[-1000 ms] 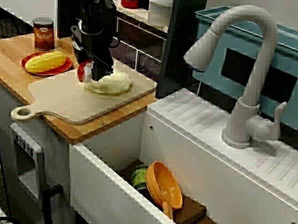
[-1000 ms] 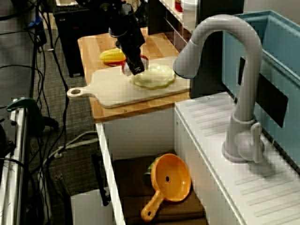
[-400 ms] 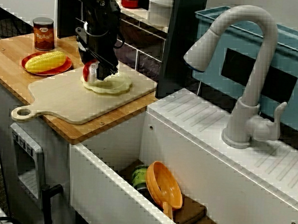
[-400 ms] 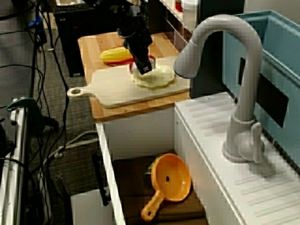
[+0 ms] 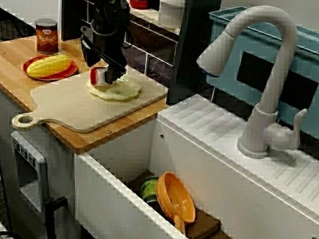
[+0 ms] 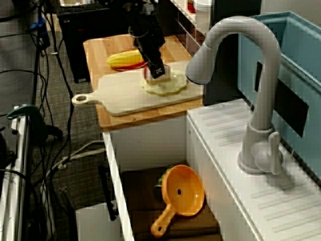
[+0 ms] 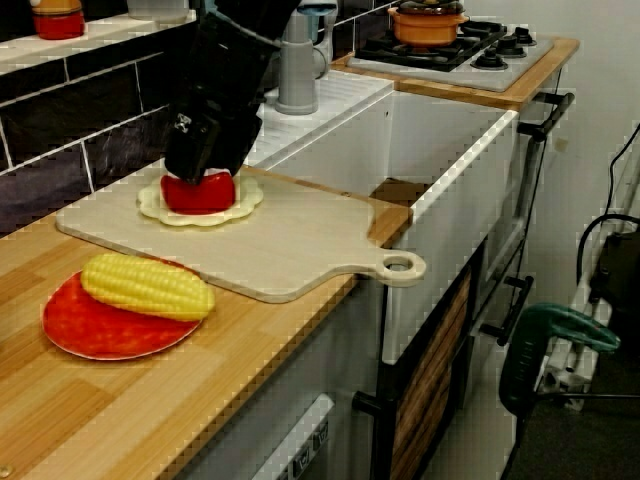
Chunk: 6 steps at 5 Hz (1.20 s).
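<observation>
Shifted rightward since a second ago, gripper [image 5: 104, 75] and red piece [image 5: 96, 76] alike: then at the left rim of the pale dish [image 5: 123, 90], now over its left part.

Left to right, in the view across the sink:
- Far left on the wooden bench [image 5: 7, 63], a brown can [image 5: 46, 36], upright.
- Just in front of it, a red plate [image 5: 27, 67] bearing an ear of corn [image 5: 49, 65] laid on its side.
- Next, a light cutting board [image 5: 80, 104], handle toward the bench's front edge, with the pale dish toward its back corner.
- Above that dish, the gripper, pressed in on the red piece and pinching it between both fingers.
- In the view along the bench, the red piece [image 7: 198, 192] set low, apparently touching the dish [image 7: 245, 195]; actual contact hard to tell.
- Further right, a white sink [image 5: 107, 197], with an orange strainer [image 5: 177, 198] and something green [image 5: 149, 188] at the bottom.
- Behind the sink, a grey faucet [image 5: 267, 104], spout arched toward the bench.
- At far right, a blue bin [image 5: 312, 58] against the wall.
</observation>
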Each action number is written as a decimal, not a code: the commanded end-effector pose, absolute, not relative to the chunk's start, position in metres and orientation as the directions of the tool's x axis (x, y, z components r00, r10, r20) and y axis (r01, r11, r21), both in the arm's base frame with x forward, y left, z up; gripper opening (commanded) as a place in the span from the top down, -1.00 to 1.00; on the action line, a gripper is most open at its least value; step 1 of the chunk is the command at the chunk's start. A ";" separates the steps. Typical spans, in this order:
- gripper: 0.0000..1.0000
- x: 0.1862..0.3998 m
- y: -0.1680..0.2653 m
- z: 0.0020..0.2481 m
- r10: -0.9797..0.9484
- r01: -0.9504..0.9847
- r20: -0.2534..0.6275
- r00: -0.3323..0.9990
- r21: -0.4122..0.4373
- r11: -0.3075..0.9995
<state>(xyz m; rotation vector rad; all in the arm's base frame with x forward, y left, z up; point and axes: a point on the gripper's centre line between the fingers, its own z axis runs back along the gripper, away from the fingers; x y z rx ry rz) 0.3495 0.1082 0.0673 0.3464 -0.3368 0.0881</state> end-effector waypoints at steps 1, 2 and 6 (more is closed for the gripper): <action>-1.00 0.365 0.125 0.092 0.092 -0.197 0.353 0.931 0.272 0.942; -1.00 0.367 0.130 0.097 0.108 -0.203 0.340 0.934 0.257 0.945; -1.00 0.362 0.161 0.106 0.153 -0.225 0.298 0.942 0.227 0.947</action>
